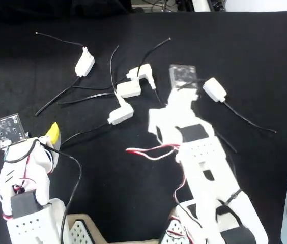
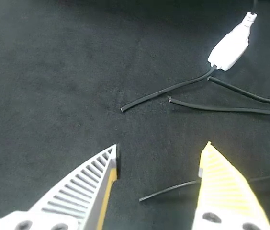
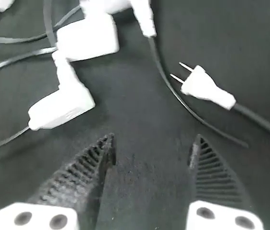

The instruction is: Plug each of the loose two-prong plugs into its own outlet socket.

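Right pincer [image 3: 149, 160] stands apart, its black fingers spread with only bare worktop [image 1: 265, 46] between them, gripping nothing. Left pincer [image 2: 160, 165] is apart too, one grey finger and one yellow, also empty. The nearest task thing for the right arm is a white two-prong plug [image 3: 205, 87]. It lies flat just right of centre in the upper half of the high view, prongs bare and pointing up-left, with its black cord [image 3: 262, 122] trailing toward the right edge. We judge it light, hard, smooth plastic, so likely slippery and prone to pivot if pinched off-centre. The prongs look thin and could bend, and the cord is limp, so it will drag and tug rather than push. Best hold, we think: across the flat sides of the body, back from the prongs, never on the cord. A white block [image 3: 86, 37] sits in the cluster at upper centre of the high view; we take it for a socket but can't see slots. A second plug [image 2: 230, 46] lies upper left in the high view, well apart from the left pincer. Pose: right arm stretched up the middle of the high view, pincer aimed down at the cloth between cluster and plug. Left arm is folded at lower left, pincer low over the worktop.
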